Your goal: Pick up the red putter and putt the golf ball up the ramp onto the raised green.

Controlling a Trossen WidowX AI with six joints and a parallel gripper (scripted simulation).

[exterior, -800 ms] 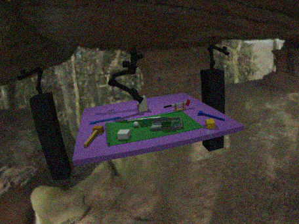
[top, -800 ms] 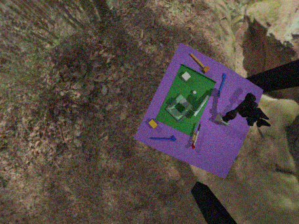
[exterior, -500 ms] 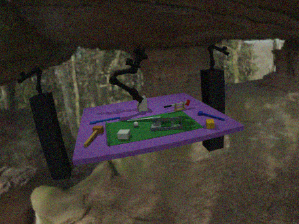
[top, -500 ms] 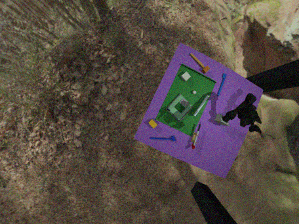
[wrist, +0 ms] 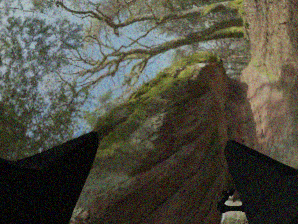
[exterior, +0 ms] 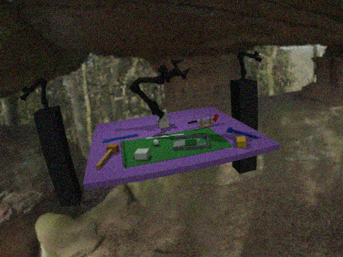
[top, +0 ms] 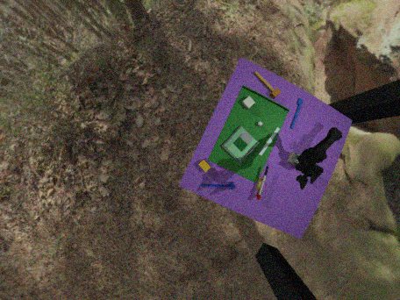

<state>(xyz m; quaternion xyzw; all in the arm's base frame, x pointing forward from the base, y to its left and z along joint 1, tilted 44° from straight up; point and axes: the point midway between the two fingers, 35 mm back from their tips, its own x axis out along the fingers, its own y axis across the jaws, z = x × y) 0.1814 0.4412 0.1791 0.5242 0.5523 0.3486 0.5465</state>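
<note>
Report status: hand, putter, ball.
Hand open, empty, raised high over the table. Red putter untouched on the purple board. Golf ball on the green mat, not yet putted.

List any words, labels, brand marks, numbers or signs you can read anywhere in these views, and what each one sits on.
None: no readable text shows in any view.
Purple table: plain, no markings.
Green mat: plain.
Red putter, golf ball, yellow block, wooden mallet: plain as far as can be seen; too small and grainy to rule out fine print.
Arm and open tool: dark, no mark can be made out.
Wrist view: trees and rock only.
</note>
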